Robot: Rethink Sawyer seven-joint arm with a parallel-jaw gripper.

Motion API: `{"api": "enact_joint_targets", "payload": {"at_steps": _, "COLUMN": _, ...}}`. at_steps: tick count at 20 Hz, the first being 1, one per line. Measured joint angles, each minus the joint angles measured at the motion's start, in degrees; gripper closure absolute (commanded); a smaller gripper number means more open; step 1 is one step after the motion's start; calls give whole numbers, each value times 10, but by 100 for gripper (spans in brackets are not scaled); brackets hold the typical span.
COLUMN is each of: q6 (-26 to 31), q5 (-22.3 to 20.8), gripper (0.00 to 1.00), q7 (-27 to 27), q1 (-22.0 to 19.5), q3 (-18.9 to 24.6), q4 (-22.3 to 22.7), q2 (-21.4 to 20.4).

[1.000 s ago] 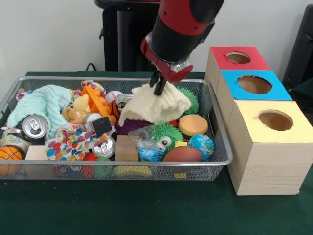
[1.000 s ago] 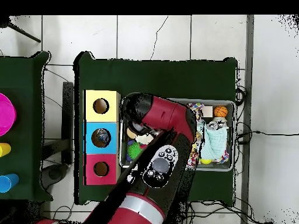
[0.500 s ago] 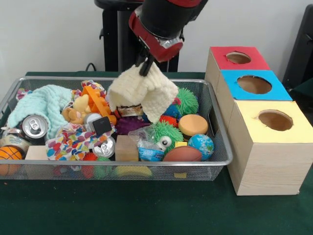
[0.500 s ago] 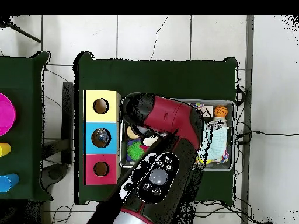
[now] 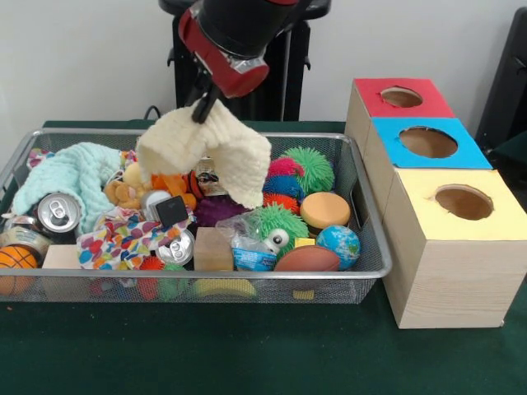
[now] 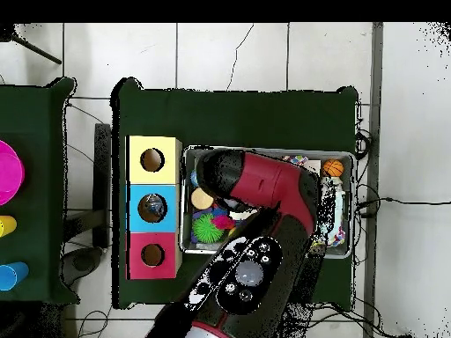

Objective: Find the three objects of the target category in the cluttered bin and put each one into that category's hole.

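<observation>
Above the bin (image 5: 366, 267), the gripper (image 5: 202, 105) has its jaws clenched on a cream cloth (image 5: 206, 156); one packet (image 5: 251, 253) lies exposed, something already in the blue box.

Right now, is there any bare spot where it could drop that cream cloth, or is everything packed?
The bin is crowded edge to edge. Bare patches: the green table in front of the bin, up to the yellow box, and a strip behind the bin. The tool holds the cream cloth above the toys.
</observation>
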Motion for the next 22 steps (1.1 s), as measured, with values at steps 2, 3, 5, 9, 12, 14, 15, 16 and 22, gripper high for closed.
{"api": "enact_joint_targets", "payload": {"at_steps": 2, "q6": -17, "q5": -3, "gripper": 100, "q7": 0, "q1": -5, "q3": 0, "q4": 4, "q2": 0}}
{"api": "enact_joint_targets", "payload": {"at_steps": 3, "q6": -25, "q5": -6, "gripper": 100, "q7": 0, "q1": -8, "q3": 0, "q4": 6, "q2": 0}}
{"api": "enact_joint_targets", "payload": {"at_steps": 5, "q6": -41, "q5": -11, "gripper": 100, "q7": 0, "q1": -15, "q3": 0, "q4": 9, "q2": 0}}
{"api": "enact_joint_targets", "payload": {"at_steps": 9, "q6": -53, "q5": -17, "gripper": 0, "q7": 0, "q1": -22, "q3": 0, "q4": 12, "q2": 0}}
{"api": "enact_joint_targets", "payload": {"at_steps": 12, "q6": -54, "q5": -19, "gripper": 0, "q7": 0, "q1": -28, "q3": 0, "q4": 13, "q2": 0}}
{"api": "enact_joint_targets", "payload": {"at_steps": 14, "q6": -54, "q5": -19, "gripper": 0, "q7": 0, "q1": -31, "q3": 0, "q4": 13, "q2": -1}}
{"api": "enact_joint_targets", "payload": {"at_steps": 15, "q6": -54, "q5": -19, "gripper": 0, "q7": 0, "q1": -31, "q3": 0, "q4": 13, "q2": -1}}
{"api": "enact_joint_targets", "payload": {"at_steps": 16, "q6": -54, "q5": -19, "gripper": 0, "q7": 0, "q1": -31, "q3": 0, "q4": 13, "q2": -1}}
{"api": "enact_joint_targets", "payload": {"at_steps": 22, "q6": -54, "q5": -19, "gripper": 0, "q7": 0, "q1": -33, "q3": 5, "q4": 13, "q2": -9}}
